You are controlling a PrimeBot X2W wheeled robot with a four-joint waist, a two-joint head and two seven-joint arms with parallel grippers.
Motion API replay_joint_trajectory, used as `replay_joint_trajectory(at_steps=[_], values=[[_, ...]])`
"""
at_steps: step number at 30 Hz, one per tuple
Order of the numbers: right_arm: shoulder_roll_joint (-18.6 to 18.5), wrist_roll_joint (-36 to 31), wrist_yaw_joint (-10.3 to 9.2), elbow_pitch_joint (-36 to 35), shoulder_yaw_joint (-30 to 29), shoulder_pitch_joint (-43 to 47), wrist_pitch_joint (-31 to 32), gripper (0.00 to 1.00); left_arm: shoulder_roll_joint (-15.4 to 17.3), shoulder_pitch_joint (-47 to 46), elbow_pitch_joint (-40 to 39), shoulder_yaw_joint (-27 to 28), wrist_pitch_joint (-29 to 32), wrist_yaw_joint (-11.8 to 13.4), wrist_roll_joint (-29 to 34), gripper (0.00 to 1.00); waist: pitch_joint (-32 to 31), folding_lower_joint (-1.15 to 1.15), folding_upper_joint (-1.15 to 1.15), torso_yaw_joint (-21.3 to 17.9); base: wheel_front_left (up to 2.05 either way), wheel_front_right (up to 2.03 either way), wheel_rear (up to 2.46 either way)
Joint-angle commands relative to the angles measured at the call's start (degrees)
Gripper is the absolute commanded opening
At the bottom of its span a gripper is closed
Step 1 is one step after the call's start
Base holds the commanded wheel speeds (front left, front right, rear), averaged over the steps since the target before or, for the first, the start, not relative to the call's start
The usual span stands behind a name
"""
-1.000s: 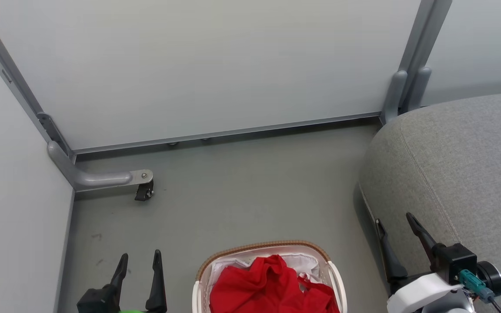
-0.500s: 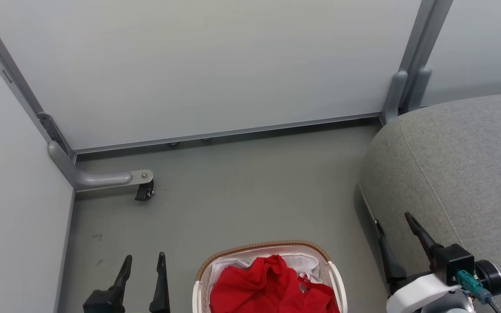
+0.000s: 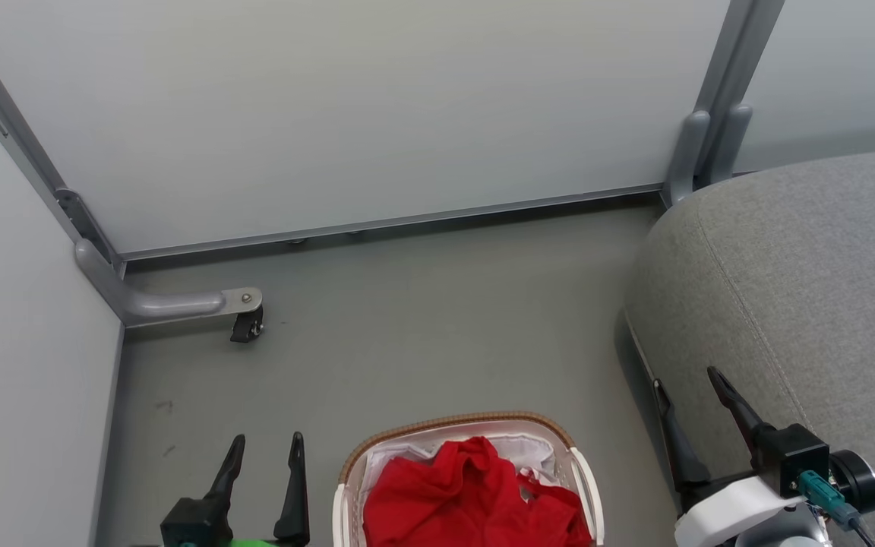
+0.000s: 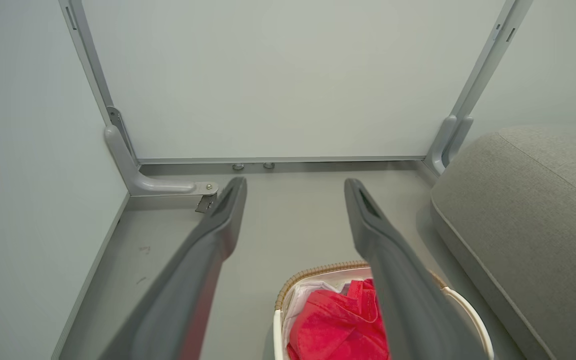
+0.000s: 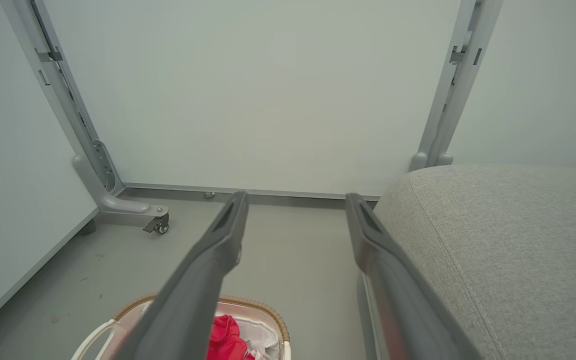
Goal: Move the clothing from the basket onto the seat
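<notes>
My left claw [image 3: 268, 441] and right claw [image 3: 687, 378] gape wide, empty; soft red clothes [image 3: 468, 494] sit in the oval white plastic basket [image 3: 453, 420].

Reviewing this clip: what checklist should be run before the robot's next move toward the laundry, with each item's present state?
1. Left gripper open, holding nothing: ok.
2. Right gripper open, holding nothing: ok.
3. Clothing lying uncovered in the basket: ok.
4. Seat on the robot's right, visible part bare: ok.
5. A gripper positioned over the clothing: not ok; both flank the basket.
6. How many garments: cannot tell.
</notes>
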Motion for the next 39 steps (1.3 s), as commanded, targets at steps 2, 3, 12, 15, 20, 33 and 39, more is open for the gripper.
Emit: replay_joint_trajectory(at_steps=[2, 3, 12, 15, 20, 33, 39], values=[[-0.3, -0.6, 0.00, -0.3, -0.1, -0.4, -0.3, 1.00, 0.3, -1.6, -0.1, -0.7, 0.0, -0.5, 0.9, 1.00, 0.9, 0.00, 0.00, -0.4, 0.00, 0.00, 0.00], [-0.3, -0.7, 0.00, -0.4, -0.1, -0.6, -0.3, 1.00, 0.3, -1.9, 0.0, -0.9, 0.0, -0.6, 1.1, 1.00, 1.3, 0.00, 0.00, -0.5, 0.00, 0.00, 0.00], [-0.3, -0.8, 0.00, -1.8, 0.1, -4.9, -0.3, 1.00, 0.3, -10.1, 3.1, -5.4, 0.0, -1.5, 2.5, 1.00, 9.8, 0.00, 0.00, -2.9, 0.00, 0.00, 0.00], [-0.3, -0.6, 0.00, -2.4, 0.1, -7.0, -0.3, 1.00, 0.3, -13.8, 5.7, -7.7, 0.0, -1.9, 3.9, 1.00, 13.6, 0.00, 0.00, -4.0, 0.00, 0.00, 0.00], [-0.3, -0.1, 0.00, -3.2, 0.0, -11.2, -0.3, 1.00, 0.5, -21.0, 12.7, -11.7, 0.0, -2.5, 8.4, 1.00, 20.9, 0.00, 0.00, -5.9, 0.00, 0.00, 0.00], [-0.2, 4.4, -0.01, -3.5, 1.3, -18.8, -0.3, 1.00, 3.1, -35.4, 34.7, -20.0, 0.0, -3.8, 14.4, 1.00, 36.0, 0.00, 0.00, -13.1, 0.00, 0.00, 0.00], [-0.2, 6.9, -0.01, -4.1, 2.8, -20.7, -0.3, 1.00, 4.0, -39.1, 40.3, -23.3, 0.0, -3.8, 16.1, 1.00, 40.5, 0.00, 0.00, -15.7, 0.00, 0.00, 0.00]])
